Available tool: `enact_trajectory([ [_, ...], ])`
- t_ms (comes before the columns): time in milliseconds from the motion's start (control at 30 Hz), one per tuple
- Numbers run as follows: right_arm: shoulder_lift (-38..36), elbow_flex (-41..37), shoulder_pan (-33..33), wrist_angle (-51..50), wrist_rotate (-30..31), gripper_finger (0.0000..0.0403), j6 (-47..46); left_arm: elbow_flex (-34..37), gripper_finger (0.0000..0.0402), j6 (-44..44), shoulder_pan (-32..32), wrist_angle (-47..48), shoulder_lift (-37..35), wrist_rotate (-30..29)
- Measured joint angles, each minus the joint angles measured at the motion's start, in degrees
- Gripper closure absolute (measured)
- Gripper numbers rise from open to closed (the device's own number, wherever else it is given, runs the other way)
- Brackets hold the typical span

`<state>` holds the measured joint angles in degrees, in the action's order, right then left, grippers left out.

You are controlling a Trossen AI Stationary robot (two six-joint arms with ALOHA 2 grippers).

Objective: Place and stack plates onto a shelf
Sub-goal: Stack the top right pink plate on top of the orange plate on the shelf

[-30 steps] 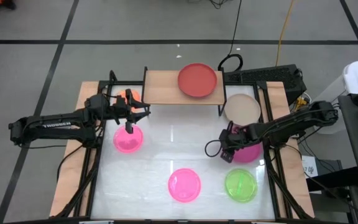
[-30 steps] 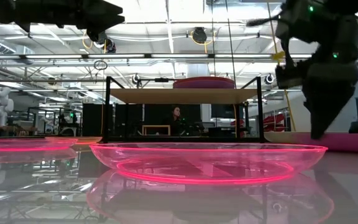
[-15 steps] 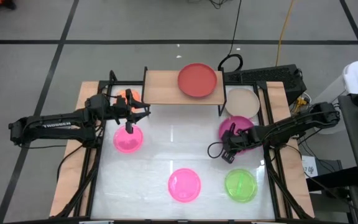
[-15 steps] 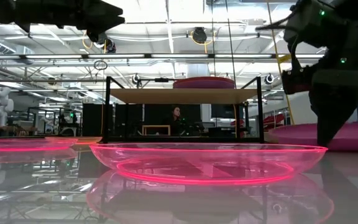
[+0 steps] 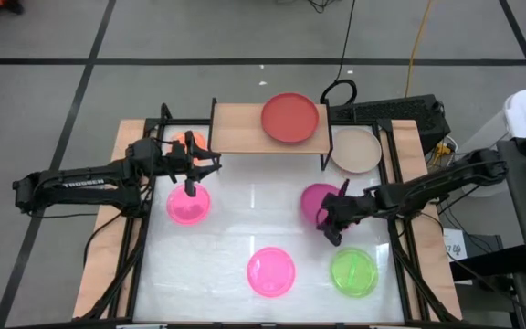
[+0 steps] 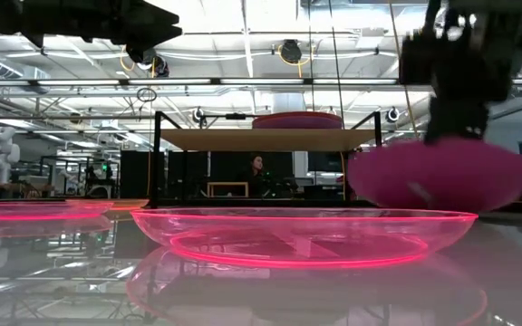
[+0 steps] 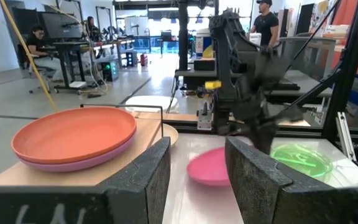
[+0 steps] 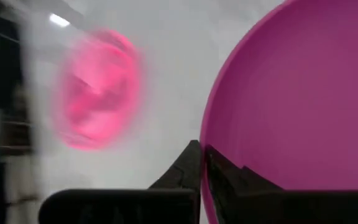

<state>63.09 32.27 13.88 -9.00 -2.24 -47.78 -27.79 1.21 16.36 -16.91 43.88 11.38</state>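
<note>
- Right wrist view: the right gripper (image 8: 201, 163) has its two fingers pinched together on the rim of the magenta plate (image 8: 303, 99), so the hold is an edge grasp only.
- High view: that gripper (image 5: 329, 217) and its plate (image 5: 319, 197) sit right of the table's centre, nearer than the shelf (image 5: 240, 128). In the low view the plate (image 6: 438, 174) hangs clear of the table, tilted, bowl side up.
- Being round, the plate has no long axis; what matters is its tilt. Judged from the thin edge hold, it should be carried slowly and kept steady so it does not pivot between the fingers.
- The shelf top already carries the orange plate (image 5: 290, 117) on a purple plate (image 7: 86, 160) at its right end. The magenta one should next be set down near the middle of the table, in front of the shelf.
- The left gripper (image 5: 206, 163) hovers above a pink plate (image 5: 188, 203) at the left; its fingers (image 7: 143, 177) stand apart, holding nothing.
</note>
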Motion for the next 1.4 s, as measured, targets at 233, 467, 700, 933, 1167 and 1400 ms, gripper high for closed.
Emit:
enact_trajectory([
  [233,-4.15,2.78,-1.61,17.90,2.13,0.0402,13.15,0.00,0.0243,0.01,0.00,-0.91,0.00,0.00],
  [467,-4.17,13.42,-7.05,16.87,5.38,0.0401,30.57,0.00,0.0243,0.03,0.00,-1.32,0.00,0.00],
  [700,-2.94,22.73,-13.91,9.44,4.88,0.0401,36.98,0.00,0.0243,0.39,0.00,-1.32,0.00,0.00],
  [933,0.07,24.25,-14.41,-0.32,2.81,0.0402,41.43,0.00,0.0243,0.40,0.00,-0.47,0.00,0.02],
  [1167,10.30,22.37,-10.05,-5.94,1.92,0.0385,46.34,0.00,0.0243,0.21,0.00,0.17,0.00,0.01],
  [1400,22.01,22.08,-4.74,-6.56,1.98,0.0312,55.12,0.00,0.0243,-0.31,0.00,0.50,0.00,0.02],
])
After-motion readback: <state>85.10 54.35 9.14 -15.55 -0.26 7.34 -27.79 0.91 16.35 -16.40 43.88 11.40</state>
